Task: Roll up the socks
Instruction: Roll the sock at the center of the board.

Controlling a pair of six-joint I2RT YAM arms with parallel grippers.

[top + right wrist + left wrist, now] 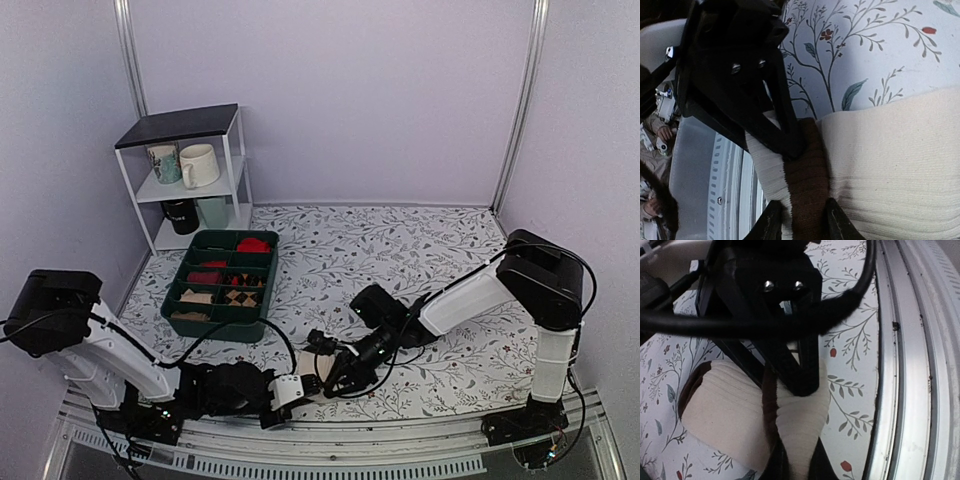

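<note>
1. Centrally, at table's near edge: shows socks [308, 363], cream w/ dk brown band [807, 175], bunched on floral cloth [420, 250], just beside metal rail [905, 390].
2. Shows L gripper [796, 467] closed on socks. Cream fabric pinched betw. its fingers at bottom of L wrist view.
3. Shows R gripper [805, 222] straddling brown band, one finger each side, touching fabric. Cannot tell whether clamped or slack.
4. Sets both grippers nearly tip to tip on same bundle, L from left, R from right, w/ both arms low over cloth.
5. Shows green tray [215, 330] w/ compartments, well apart from socks, toward far left. Holds red rolled socks [254, 244] in a far compartment and checked rolled socks [240, 296] in a nearer one.
6. Shows white shelf [180, 125] in far-left corner, dk top. Carries mugs [198, 165] on middle level and dk mug [180, 215] on level below.
</note>
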